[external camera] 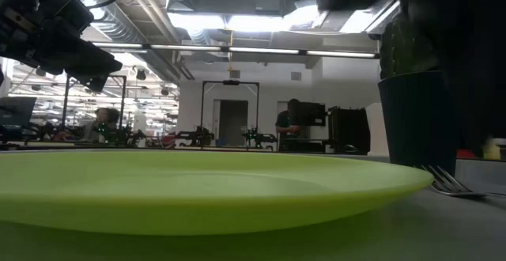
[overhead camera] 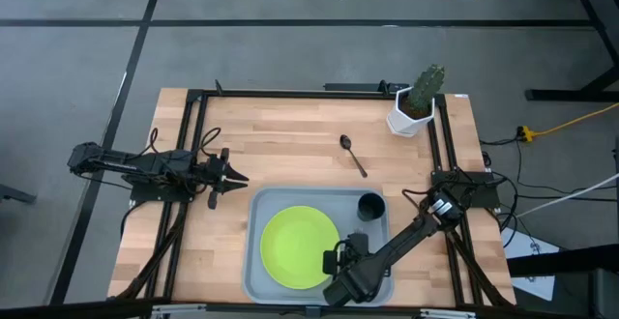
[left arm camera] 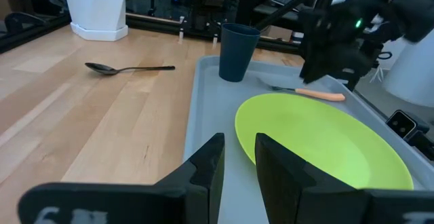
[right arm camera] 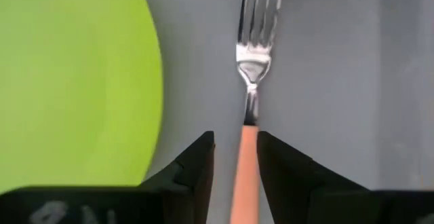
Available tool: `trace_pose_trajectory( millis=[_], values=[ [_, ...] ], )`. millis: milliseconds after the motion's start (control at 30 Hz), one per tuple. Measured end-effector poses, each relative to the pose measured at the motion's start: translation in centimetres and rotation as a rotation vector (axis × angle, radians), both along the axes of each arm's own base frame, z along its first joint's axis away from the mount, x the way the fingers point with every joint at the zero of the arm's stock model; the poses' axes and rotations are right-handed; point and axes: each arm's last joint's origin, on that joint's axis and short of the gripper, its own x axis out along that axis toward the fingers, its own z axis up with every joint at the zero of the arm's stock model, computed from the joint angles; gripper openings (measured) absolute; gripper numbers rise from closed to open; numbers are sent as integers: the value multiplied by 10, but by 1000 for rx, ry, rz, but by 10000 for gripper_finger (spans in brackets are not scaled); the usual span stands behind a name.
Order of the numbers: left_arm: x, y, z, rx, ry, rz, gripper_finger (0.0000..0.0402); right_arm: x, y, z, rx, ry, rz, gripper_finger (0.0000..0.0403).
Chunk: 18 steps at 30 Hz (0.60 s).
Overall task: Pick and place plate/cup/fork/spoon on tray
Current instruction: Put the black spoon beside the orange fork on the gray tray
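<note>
The lime-green plate (overhead camera: 295, 246) lies flat in the grey-blue tray (overhead camera: 253, 261) at the table's near edge. In the tray's far right corner stands the black cup (overhead camera: 370, 206). The orange-handled fork (right arm camera: 254, 61) lies flat on the tray floor (right arm camera: 339, 81) to the right of the plate. My right gripper (right arm camera: 236, 159) points down over it, open, one finger on each side of the handle. On the bare wood beyond the tray lies the dark spoon (overhead camera: 353, 155). My left gripper (overhead camera: 237, 176) waits open at the table's left, level. My right gripper straddles the fork's orange handle (right arm camera: 245, 149) from above, its fingers on either side of it. Tray floor shows between the handle and one finger. The other finger (right arm camera: 271, 163) stands right against the handle; whether it touches, I cannot tell.
A white pot with a green cactus (overhead camera: 416, 106) stands at the far right corner. Black frame rails run along the table's left, far and right sides. Bare wood lies between the spoon and my left gripper.
</note>
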Motion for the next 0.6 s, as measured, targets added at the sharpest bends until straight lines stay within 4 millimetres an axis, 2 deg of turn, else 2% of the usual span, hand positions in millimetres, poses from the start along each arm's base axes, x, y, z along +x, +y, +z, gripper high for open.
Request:
trace_pose_trajectory(
  millis=[133,333,433,600],
  values=[
    [0,0,0,0,0,0,76,-1,-1,35,-35,2,0,117],
    [0,0,0,0,0,0,76,14,-9,72,-253,-255,169,117],
    [0,0,0,0,0,0,76,26,-26,78,-304,-258,211,117],
    [0,0,0,0,0,0,76,50,-65,77,-316,-148,293,117]
  ],
)
